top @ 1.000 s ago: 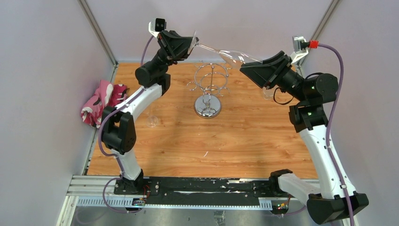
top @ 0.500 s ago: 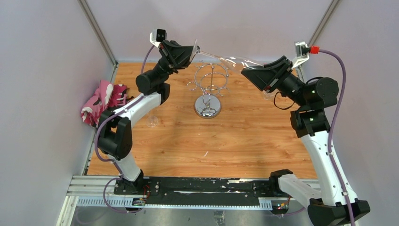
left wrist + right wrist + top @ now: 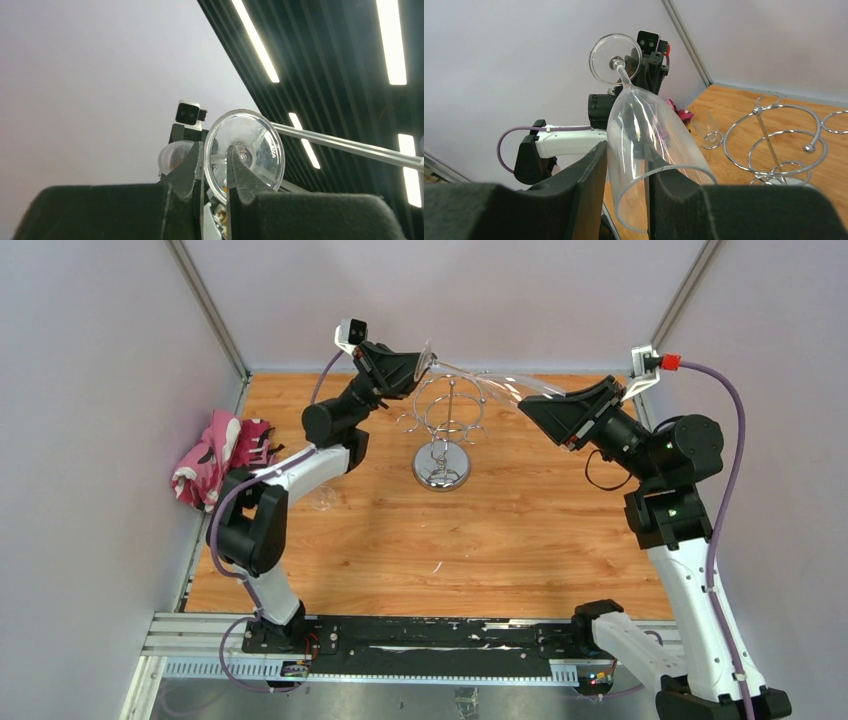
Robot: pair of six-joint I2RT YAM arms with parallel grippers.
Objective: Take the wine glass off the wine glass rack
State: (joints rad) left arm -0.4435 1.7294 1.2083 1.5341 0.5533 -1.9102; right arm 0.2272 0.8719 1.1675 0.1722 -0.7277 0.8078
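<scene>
The clear wine glass [image 3: 500, 380] lies nearly level in the air above the chrome wine glass rack [image 3: 442, 425], clear of its loops. My left gripper [image 3: 420, 362] is shut on the edge of the glass's round foot [image 3: 257, 145]; in the left wrist view the gripper [image 3: 215, 147] pinches the disc's left part. My right gripper [image 3: 532, 402] holds the bowl [image 3: 644, 120]. In the right wrist view that gripper [image 3: 626, 150] has one finger outside the wall and one inside the rim. The rack's loops [image 3: 774, 145] show below.
A second glass [image 3: 322, 498] stands on the wooden table left of the rack; it also shows in the right wrist view [image 3: 704, 125]. A pink patterned cloth [image 3: 220, 455] lies at the table's left edge. Grey walls enclose the back and sides.
Both grippers have moved down with the glass held between them. The foot now sits over the rack's left side, and the glass lies flatter.
</scene>
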